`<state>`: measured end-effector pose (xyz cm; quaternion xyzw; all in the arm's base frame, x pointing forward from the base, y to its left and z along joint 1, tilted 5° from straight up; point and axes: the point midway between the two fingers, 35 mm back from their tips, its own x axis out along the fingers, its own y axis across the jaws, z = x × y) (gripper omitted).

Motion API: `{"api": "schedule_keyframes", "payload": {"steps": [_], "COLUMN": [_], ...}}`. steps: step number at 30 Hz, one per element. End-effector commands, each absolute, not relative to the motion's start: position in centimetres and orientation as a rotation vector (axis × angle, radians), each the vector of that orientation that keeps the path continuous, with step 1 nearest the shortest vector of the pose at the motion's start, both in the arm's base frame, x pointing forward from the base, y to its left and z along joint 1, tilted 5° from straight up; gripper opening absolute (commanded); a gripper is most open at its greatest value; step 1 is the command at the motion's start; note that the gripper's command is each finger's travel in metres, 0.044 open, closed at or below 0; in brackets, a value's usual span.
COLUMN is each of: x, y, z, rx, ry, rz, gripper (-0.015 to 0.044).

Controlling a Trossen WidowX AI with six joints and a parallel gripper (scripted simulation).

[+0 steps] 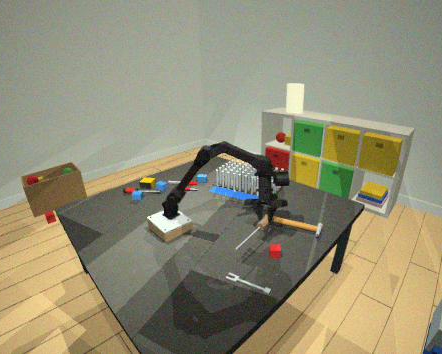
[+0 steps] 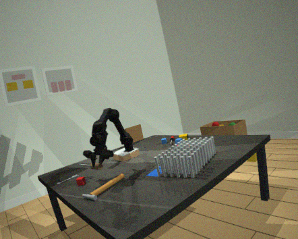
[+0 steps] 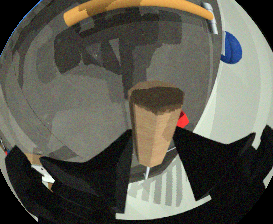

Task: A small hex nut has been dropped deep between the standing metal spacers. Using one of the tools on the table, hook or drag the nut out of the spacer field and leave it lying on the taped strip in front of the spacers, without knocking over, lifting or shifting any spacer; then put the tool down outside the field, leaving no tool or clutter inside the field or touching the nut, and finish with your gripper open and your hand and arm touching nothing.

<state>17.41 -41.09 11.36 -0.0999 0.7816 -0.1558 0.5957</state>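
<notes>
- Pale grey-green walls and a plank floor surround a dark, broad table (image 1: pixel 120 280) (image 2: pixel 141 216), with a white cubby shelf (image 1: pixel 407 165) of green, yellow and red bins against one wall.
- Clamped by its brown faceted wooden handle (image 1: pixel 263 223) (image 3: pixel 156 131), a tool with a thin metal shaft (image 1: pixel 248 238) (image 3: pixel 147 173) is in the grasp of the black parallel-jaw gripper (image 1: pixel 266 214) (image 2: pixel 97 165) (image 3: pixel 152 132). I cannot tell what shape the shaft's tip has.
- Silvery upright metal spacers (image 1: pixel 237 179) (image 2: pixel 183 158) fill a dense block, with the blue taped strip (image 1: pixel 233 193) (image 2: pixel 154 172) along their front. The hex nut does not show in any view; presumably it lies deep among the spacers, and I see none on the tape.
- Reaching the nut looks like the step ahead, so the job seems at an early stage.
- Gaps are narrow: a slanted shaft, or a sideways sweep made too soon, could tip a spacer and topple its neighbours.
- Drag against the nut could twist the round-ish handle between the fingers, spoiling the tip's aim.
- Lowering too far might jam the shaft on the table; too shallow, and it would skim over the nut.
- A wide swing at low height could knock the orange-handled hammer (image 1: pixel 297 224) (image 2: pixel 108 185) (image 3: pixel 137 4) or the small red cube (image 1: pixel 275 251) (image 2: pixel 81 181) (image 3: pixel 183 120).
</notes>
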Motion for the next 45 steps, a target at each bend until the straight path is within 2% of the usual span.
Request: {"api": "schedule_keyframes", "payload": {"steps": [1,45], "x": [17.3,17.3], "y": [-41.1,-41.0], "z": [10.9,7.4], "rx": [-0.235,-0.234], "ry": [1.824,1.824], "rz": [-0.360,-0.360], "gripper": [0.0000,0.0000]}}
